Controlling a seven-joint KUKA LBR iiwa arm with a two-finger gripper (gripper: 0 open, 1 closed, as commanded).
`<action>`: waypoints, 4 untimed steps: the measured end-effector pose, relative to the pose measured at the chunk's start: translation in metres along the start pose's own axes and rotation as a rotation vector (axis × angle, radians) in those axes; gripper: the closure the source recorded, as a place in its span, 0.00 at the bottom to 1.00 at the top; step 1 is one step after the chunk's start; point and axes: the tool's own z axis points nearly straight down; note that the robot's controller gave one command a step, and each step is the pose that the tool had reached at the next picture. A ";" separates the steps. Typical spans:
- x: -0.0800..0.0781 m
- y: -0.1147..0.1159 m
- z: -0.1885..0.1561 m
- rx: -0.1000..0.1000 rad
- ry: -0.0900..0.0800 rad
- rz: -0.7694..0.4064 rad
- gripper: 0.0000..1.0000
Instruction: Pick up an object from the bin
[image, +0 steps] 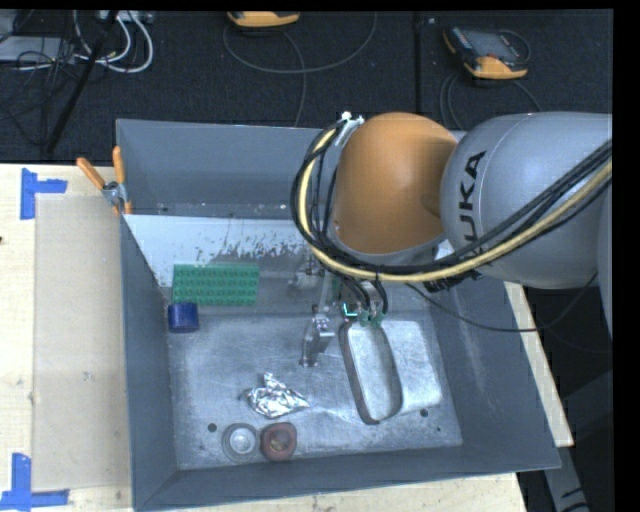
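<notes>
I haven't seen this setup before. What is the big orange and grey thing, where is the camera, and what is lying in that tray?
The camera looks down into a grey metal bin. The grey and orange bulk reaching in from the right is a robot arm. Its pincer hangs over the bin's middle; I cannot tell whether it holds anything. On the floor lie a green studded plate, a small blue block, crumpled foil, a grey disc and a brown disc. A dark loop lies beside the pincer.
</notes>
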 end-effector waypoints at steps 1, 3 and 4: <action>0.047 0.002 0.071 0.001 -0.001 -0.205 0.00; 0.051 0.002 0.137 0.002 -0.012 -0.143 1.00; 0.044 -0.007 -0.018 0.001 -0.018 -0.296 1.00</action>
